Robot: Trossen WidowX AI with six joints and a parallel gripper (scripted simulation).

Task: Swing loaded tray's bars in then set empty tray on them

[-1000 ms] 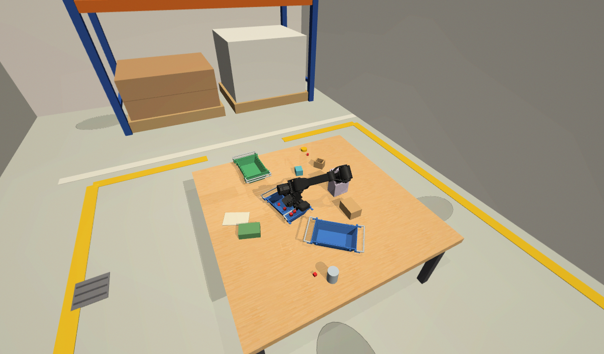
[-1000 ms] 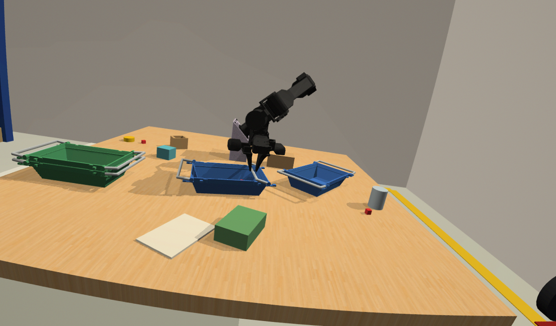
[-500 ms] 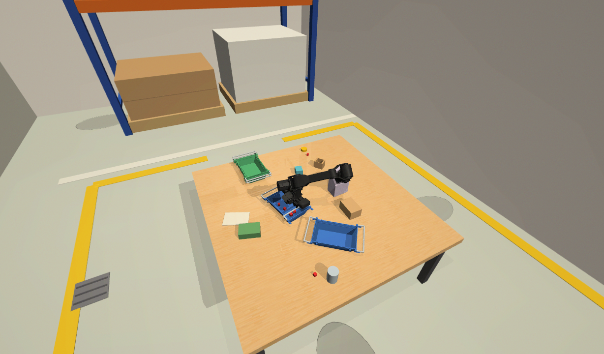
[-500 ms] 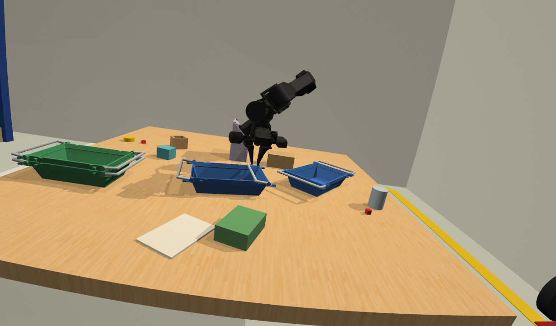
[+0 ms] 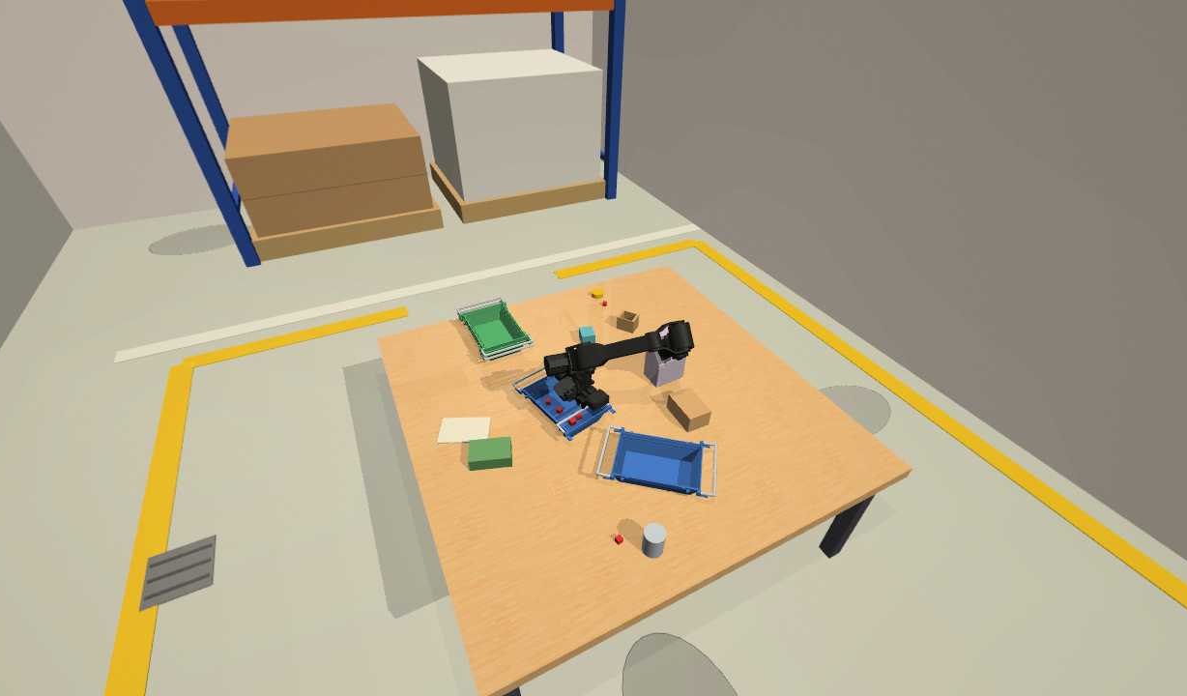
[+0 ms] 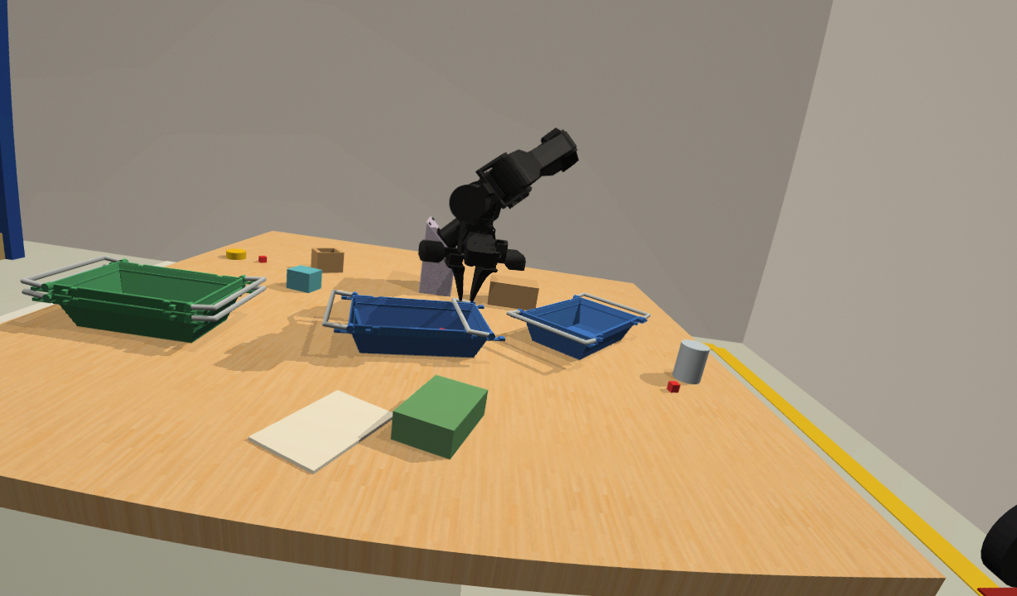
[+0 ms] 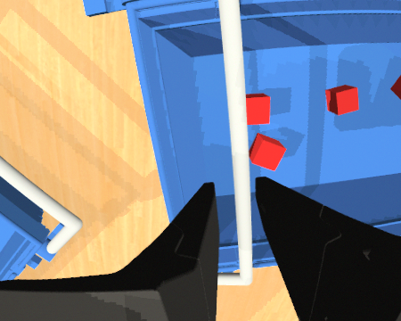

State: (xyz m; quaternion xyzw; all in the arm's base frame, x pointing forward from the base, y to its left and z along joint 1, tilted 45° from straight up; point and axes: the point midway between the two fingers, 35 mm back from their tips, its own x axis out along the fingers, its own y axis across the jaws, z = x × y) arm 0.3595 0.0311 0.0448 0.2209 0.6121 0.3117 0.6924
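One wooden tabletop (image 5: 536,563) carries everything. Its biggest load is a pair of nested green trays (image 6: 127,314) at the left of the exterior view, well apart from the rest. Next comes the loaded blue tray (image 6: 412,337) near the middle. The empty blue tray (image 6: 564,342) lies just beside it on the right, not touching, with its own bars (image 7: 28,191) swung out over its ends.

The black arm (image 5: 619,348) reaches from its base over the loaded tray's right end, and the pincer (image 6: 465,298) points straight down there. Its two fingers stand only a little apart, one on each side of a wire bar (image 7: 236,95) with a sliver of daylight on both sides, so the pincer straddles the bar without clamping it and has hold of nothing. That bar lies swung in across the tray's top, above the load. The other bar (image 6: 332,311) hangs out past the tray's far end.

A green block (image 6: 437,415) and a cream sheet (image 6: 319,430) lie toward the front edge, touching at a corner. A grey cylinder (image 6: 691,362) stands off to the right. Small red blocks (image 7: 267,152) sit loose on the loaded tray's floor, two of them just beside the swung-in bar.
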